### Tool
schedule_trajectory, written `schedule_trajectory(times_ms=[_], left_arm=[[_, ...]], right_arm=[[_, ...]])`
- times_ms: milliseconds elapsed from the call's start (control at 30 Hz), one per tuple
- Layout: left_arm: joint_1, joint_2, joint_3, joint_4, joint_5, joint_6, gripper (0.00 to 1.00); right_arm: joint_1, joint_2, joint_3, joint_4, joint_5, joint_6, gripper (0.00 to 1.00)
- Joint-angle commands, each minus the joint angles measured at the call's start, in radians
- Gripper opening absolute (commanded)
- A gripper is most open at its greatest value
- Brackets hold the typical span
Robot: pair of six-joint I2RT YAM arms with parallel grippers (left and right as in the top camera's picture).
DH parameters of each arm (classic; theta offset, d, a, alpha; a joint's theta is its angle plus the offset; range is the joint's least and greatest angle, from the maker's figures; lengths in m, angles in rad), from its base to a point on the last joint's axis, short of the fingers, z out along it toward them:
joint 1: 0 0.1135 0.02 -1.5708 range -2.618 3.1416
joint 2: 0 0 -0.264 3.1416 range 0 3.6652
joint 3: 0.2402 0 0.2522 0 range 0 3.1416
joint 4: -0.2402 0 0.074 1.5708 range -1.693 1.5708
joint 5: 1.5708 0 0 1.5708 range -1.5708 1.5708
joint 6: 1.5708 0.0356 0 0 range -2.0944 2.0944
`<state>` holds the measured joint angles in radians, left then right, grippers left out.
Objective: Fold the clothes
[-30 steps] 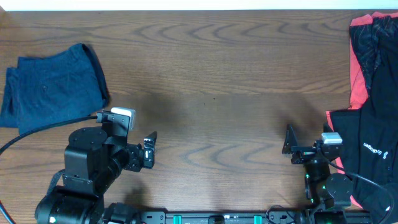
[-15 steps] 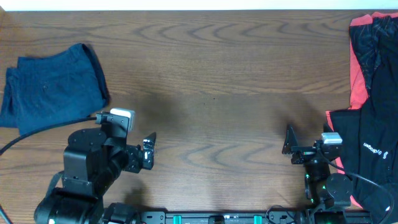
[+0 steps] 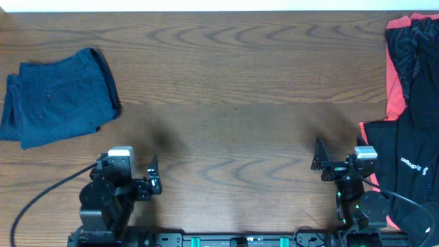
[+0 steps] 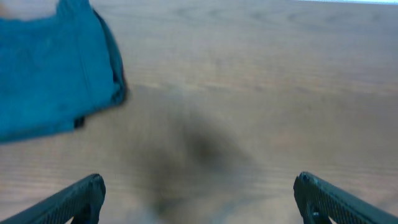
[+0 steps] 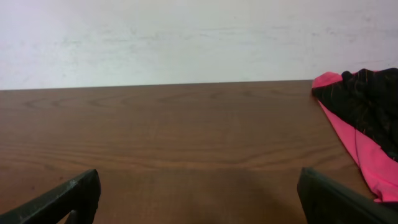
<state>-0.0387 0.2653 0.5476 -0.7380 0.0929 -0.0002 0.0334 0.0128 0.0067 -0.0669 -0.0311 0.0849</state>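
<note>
The navy blue shorts lie folded in a compact pile at the far left of the table, and in the left wrist view the shorts fill the upper left. My left gripper hangs near the front edge, well clear of them, open with nothing between its fingers. Black clothes with coral-red panels lie at the right edge, with a second black piece nearer the front. My right gripper is open and empty just left of that piece; the black and coral cloth shows in its view.
Bare brown wooden table stretches between the two piles. A white wall stands behind the far edge. The left arm's black cable trails over the front left of the table.
My left arm has drawn back toward the front edge and away from the navy shorts, taking its cable off them. The right arm has not moved.
</note>
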Motion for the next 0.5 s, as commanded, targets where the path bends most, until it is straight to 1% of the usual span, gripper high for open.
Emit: schedule_trajectory(times_ms=[0, 167, 233, 400, 467], left_arm=[[0.023, -0.127, -0.169, 0.182, -0.015, 0.006, 0.98], [0.023, -0.215, -0.331, 0.471, -0.030, 0.007, 0.98], [0.023, -0.234, -0.394, 0.615, -0.055, 0.014, 0.98], [0.023, -0.264, -0.534, 0.946, -0.060, 0.129, 0.98], [0.023, -0.264, -0.544, 0.955, -0.060, 0.143, 0.98]], right_arm=[[-0.007, -0.006, -0.001, -0.004, -0.011, -0.019, 0.99], [-0.007, -0.006, -0.001, -0.004, -0.011, -0.019, 0.99], [-0.007, -0.006, -0.001, -0.004, -0.011, -0.019, 0.99], [-0.007, -0.006, -0.001, -0.004, -0.011, -0.019, 0.99], [-0.007, -0.006, -0.001, -0.004, -0.011, -0.019, 0.99]])
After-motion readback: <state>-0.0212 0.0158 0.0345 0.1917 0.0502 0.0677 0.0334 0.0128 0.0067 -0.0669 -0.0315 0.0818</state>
